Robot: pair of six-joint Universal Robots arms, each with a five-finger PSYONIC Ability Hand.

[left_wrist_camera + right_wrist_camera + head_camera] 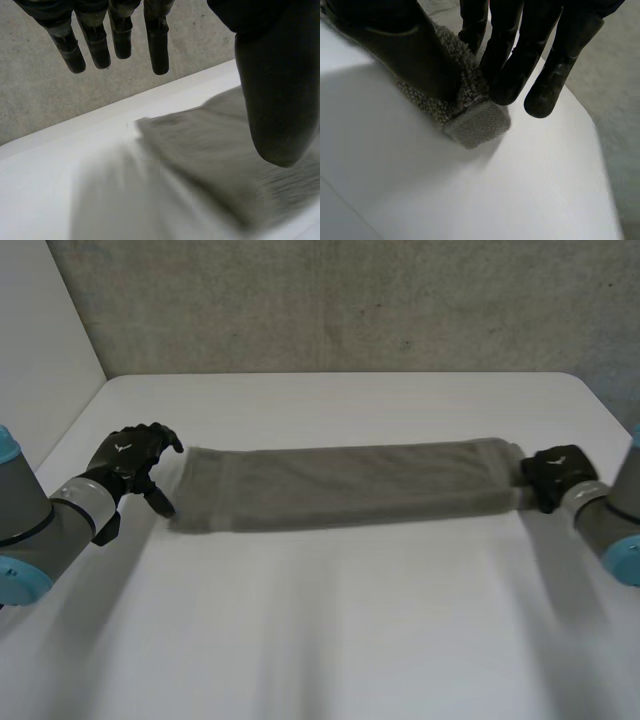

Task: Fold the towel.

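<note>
One nubbly grey towel (pixel 350 485), a long strip on the smooth white table (pixel 340 630). Right hand (pixel 556 472) pinches one end; left hand (pixel 130 462) hangs spread wide beside the other.

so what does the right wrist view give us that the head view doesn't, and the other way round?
Right wrist view: the grip up close. The right hand pinches the towel between thumb and fingers, with a hemmed corner poking out past them. Head view: the towel's full layout, a long narrow strip lying across the table, and the left hand open by its left end. Both: the right hand at the towel's right end, on the white table.
</note>
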